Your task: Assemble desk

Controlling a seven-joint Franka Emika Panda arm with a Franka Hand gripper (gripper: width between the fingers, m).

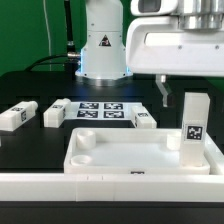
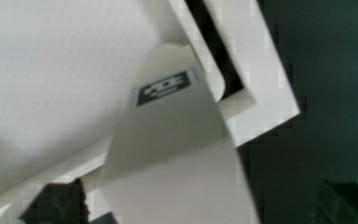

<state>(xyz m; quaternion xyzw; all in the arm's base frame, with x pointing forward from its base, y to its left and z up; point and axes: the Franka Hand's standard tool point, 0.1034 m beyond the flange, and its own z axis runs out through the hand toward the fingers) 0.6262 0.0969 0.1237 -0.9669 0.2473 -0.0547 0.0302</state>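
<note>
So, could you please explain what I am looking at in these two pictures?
The white machine is a robot arm on a black table, putting a small desk together. One picture comes from a camera standing off the arm, the other from a camera on its wrist, close up. In front lies the desk top, a white tray. One leg stands upright in its corner at the exterior view's right; the close-up shows that same leg and its tag. Three more legs lie loose on the table behind the tray, near a flat marker board. The gripper hangs over the standing leg with its jaws open, so nothing is held.
</note>
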